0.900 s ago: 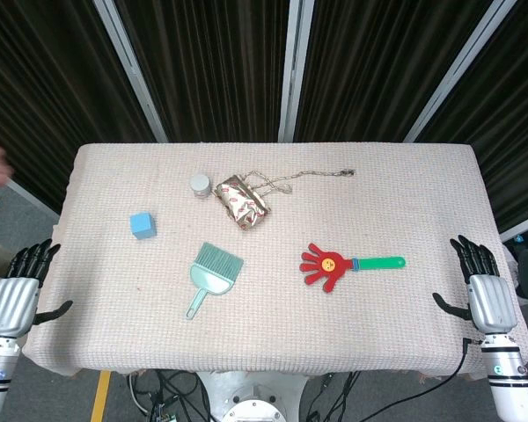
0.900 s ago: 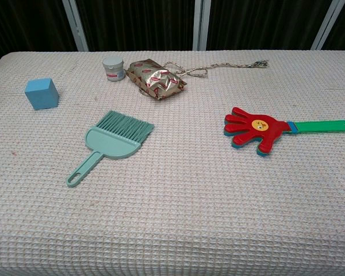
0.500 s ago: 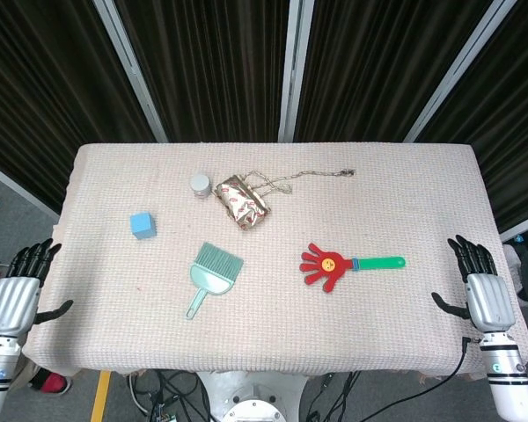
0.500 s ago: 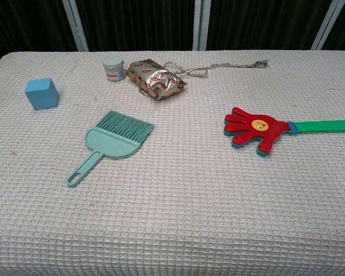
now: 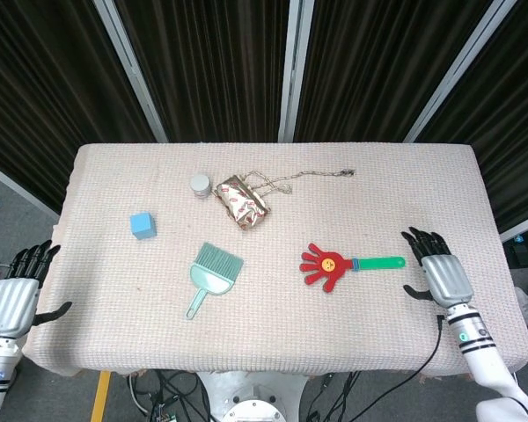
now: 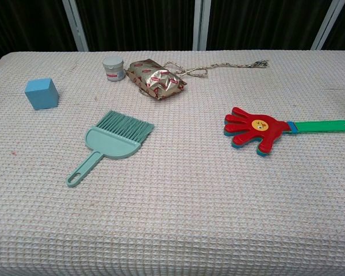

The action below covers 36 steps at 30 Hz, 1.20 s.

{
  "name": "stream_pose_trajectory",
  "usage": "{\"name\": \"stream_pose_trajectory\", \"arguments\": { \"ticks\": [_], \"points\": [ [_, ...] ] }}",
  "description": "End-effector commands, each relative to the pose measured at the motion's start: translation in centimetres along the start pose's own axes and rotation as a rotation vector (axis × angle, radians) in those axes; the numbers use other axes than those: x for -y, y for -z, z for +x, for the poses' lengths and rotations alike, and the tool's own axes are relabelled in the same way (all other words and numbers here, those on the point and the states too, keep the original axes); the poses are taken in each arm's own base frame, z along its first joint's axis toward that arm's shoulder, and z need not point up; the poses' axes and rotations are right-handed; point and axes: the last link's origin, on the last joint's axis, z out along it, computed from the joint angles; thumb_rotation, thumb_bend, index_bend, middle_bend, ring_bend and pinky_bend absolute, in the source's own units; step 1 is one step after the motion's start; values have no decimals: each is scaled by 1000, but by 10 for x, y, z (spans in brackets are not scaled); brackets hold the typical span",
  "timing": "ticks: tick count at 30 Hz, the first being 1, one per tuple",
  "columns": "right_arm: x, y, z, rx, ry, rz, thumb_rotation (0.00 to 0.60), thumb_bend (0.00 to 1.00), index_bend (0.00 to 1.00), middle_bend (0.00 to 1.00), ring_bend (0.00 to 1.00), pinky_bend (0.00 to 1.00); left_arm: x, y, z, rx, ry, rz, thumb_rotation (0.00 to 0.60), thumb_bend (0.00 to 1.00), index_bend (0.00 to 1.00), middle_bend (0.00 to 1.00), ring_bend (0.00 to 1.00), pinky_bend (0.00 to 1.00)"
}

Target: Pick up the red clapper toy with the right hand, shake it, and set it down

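The red clapper toy [image 5: 327, 265] [image 6: 252, 130] lies flat on the table right of centre, its green handle [image 5: 380, 262] [image 6: 324, 126] pointing right. My right hand [image 5: 441, 273] hovers over the table's right part, just right of the handle's tip, fingers spread and holding nothing. My left hand [image 5: 15, 295] hangs off the table's left edge, fingers apart and empty. The chest view shows just a dark fingertip of my right hand at its right edge.
A teal brush [image 5: 213, 274] [image 6: 111, 141] lies left of centre. A blue cube [image 5: 142, 225] [image 6: 42, 94] sits at the left. A small white jar [image 5: 200, 185] [image 6: 112, 68], a foil snack bag [image 5: 242, 201] [image 6: 157, 79] and a thin chain [image 5: 308, 176] [image 6: 230, 65] lie at the back.
My right hand has moved left from over the table's right edge to further in over the table, close to the green handle's tip. The left hand and the objects have stayed put.
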Motion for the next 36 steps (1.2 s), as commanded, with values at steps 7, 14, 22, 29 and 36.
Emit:
{"name": "stream_pose_trajectory", "arguments": {
  "ticks": [7,14,22,29,36],
  "points": [
    [40,-48,-26,187,-69,53,600,213,62,0,0,0,3,-2,1,-2,-1,1,600,163,42,17,0,60],
    [54,-59,-37,192,-30,80,600,221,127,0,0,0,9,0,2,-3,0,15,600,163,42,17,0,60],
    [67,-65,-43,190,-23,96,600,246,251,0,0,0,11,-1,-2,6,7,20,600,162,42,18,0,60],
    [70,-67,-47,198,-7,90,600,256,292,0,0,0,13,0,-1,3,9,24,600,162,42,17,0,60],
    [70,-71,-49,203,0,80,600,255,305,0,0,0,14,-1,0,2,8,26,600,162,42,17,0,60]
  ]
}}
